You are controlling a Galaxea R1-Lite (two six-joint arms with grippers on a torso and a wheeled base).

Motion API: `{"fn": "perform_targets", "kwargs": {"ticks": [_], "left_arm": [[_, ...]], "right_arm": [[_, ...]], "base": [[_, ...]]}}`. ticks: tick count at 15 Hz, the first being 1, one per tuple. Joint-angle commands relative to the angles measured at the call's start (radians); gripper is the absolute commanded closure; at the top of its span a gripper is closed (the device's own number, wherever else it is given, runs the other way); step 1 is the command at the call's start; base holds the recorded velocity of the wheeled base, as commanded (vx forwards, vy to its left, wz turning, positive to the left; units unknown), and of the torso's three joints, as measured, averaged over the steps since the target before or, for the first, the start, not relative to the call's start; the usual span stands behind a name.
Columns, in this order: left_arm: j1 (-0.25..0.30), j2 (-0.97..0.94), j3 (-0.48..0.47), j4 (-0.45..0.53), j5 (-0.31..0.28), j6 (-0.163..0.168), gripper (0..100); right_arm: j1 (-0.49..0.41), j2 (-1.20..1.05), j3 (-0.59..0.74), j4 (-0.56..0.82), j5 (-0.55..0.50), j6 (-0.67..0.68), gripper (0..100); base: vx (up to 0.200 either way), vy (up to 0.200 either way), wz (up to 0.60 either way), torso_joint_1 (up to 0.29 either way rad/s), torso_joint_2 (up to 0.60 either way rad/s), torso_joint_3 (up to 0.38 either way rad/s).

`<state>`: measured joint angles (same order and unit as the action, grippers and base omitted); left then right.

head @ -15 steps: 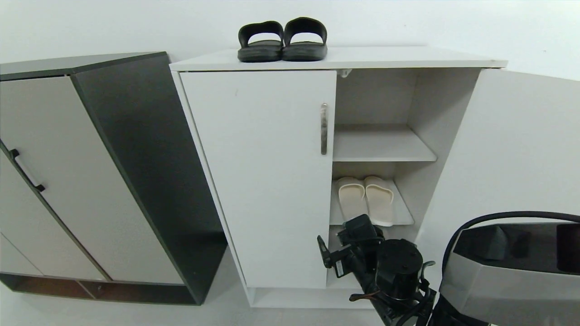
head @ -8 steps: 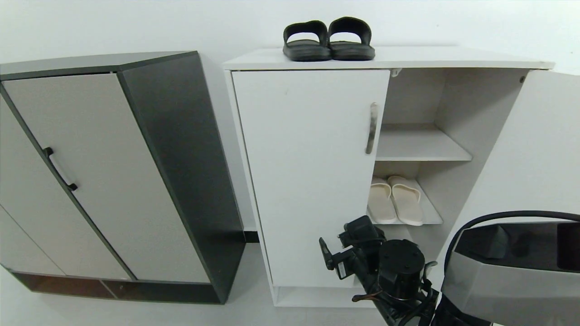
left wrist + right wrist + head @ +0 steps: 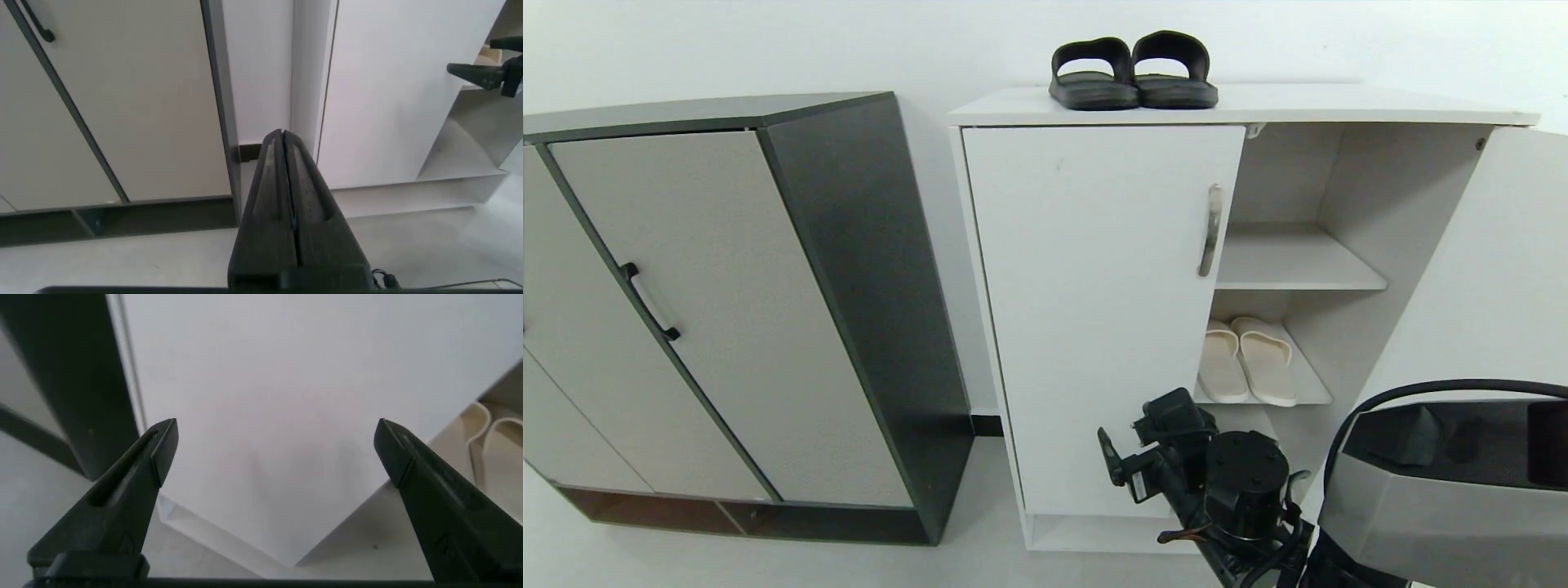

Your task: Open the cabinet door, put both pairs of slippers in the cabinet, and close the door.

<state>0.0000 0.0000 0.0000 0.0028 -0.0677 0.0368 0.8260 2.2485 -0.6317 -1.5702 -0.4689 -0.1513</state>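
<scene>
A pair of black slippers (image 3: 1134, 72) stands on top of the white cabinet (image 3: 1339, 102). Its right door (image 3: 1494, 269) is swung open, and its left door (image 3: 1094, 310) with a metal handle (image 3: 1211, 231) is closed. A cream pair of slippers (image 3: 1248, 362) lies on the lower shelf inside, also seen in the right wrist view (image 3: 494, 429). My right gripper (image 3: 1131, 445) hangs low in front of the closed door, open with nothing between its fingers (image 3: 276, 433). My left gripper (image 3: 283, 143) is shut on nothing and points at the gap between the two cabinets.
A dark grey cabinet (image 3: 849, 269) with light doors and a black handle (image 3: 649, 300) stands left of the white one, a narrow gap between them. An upper shelf (image 3: 1290, 261) sits above the cream slippers. Pale floor (image 3: 768, 563) runs along the front.
The head camera has shifted, so both cabinets sit further right in the picture. Both pairs of slippers keep their places, and the right arm holds the same pose.
</scene>
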Motion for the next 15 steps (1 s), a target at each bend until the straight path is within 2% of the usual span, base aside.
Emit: {"fn": "perform_targets", "kwargs": {"ticks": [1,8,12,15], "left_arm": [[0.0,0.002,0.0,0.0,0.0,0.0,100],[0.0,0.002,0.0,0.0,0.0,-0.002,100],[0.0,0.002,0.0,0.0,0.0,-0.002,100],[0.0,0.002,0.0,0.0,0.0,-0.002,100]], "right_arm": [[0.002,0.0,0.0,-0.001,0.0,-0.001,0],[0.004,0.006,0.001,-0.001,0.0,-0.001,0],[0.007,0.006,0.001,-0.001,0.0,-0.001,0],[0.009,0.006,0.001,-0.001,0.0,-0.001,0]], "base": [[0.0,0.0,0.0,0.0,0.0,0.0],[0.0,0.0,0.0,0.0,0.0,0.0],[0.0,0.0,0.0,0.011,-0.2,-0.284],[0.0,0.0,0.0,0.046,-0.54,-0.367]]}}
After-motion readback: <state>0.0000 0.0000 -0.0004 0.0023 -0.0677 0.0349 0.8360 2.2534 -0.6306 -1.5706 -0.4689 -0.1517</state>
